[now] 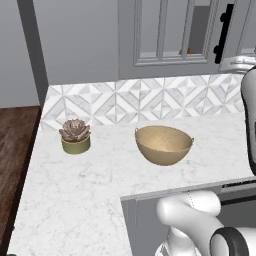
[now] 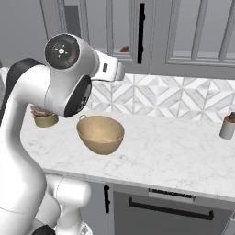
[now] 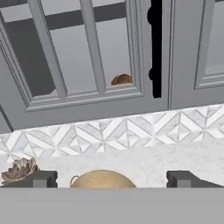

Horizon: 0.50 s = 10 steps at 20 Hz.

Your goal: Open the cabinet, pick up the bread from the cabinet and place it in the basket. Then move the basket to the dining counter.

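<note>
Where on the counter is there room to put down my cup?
The marble counter is bare in front of the succulent pot and the basket, out to its near edge. Another wide bare stretch lies between the basket and the small grey shaker. The gap between pot and basket is narrower.

text: none legible | labels: none | brands: none | numbers/signs: none in any view

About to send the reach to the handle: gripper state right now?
Gripper: open, fingers wide apart, holding nothing, facing the closed cabinet.
</note>
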Tool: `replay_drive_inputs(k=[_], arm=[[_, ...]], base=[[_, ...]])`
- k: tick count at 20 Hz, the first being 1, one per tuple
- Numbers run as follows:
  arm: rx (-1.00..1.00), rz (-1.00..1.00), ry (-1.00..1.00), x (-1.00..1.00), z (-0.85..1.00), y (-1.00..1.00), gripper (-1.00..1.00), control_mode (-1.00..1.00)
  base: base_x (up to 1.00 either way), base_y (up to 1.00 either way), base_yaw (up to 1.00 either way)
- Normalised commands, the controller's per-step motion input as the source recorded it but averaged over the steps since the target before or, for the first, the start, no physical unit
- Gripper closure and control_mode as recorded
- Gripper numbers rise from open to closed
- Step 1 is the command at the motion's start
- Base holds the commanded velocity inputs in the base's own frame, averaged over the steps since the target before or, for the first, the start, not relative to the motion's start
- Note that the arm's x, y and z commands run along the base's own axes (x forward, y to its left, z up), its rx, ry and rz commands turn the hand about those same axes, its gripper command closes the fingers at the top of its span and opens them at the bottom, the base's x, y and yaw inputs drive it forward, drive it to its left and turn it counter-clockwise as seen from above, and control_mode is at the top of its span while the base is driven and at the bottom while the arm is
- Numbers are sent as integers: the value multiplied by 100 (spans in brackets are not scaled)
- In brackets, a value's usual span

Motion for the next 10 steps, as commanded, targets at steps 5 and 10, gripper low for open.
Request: replay_drive_inputs(k=[5, 10], arm=[[4, 0, 0, 10, 26, -46, -100, -100], [0, -1, 6, 41, 20, -13, -100, -100]], base=[[0, 0, 0], [0, 0, 0]])
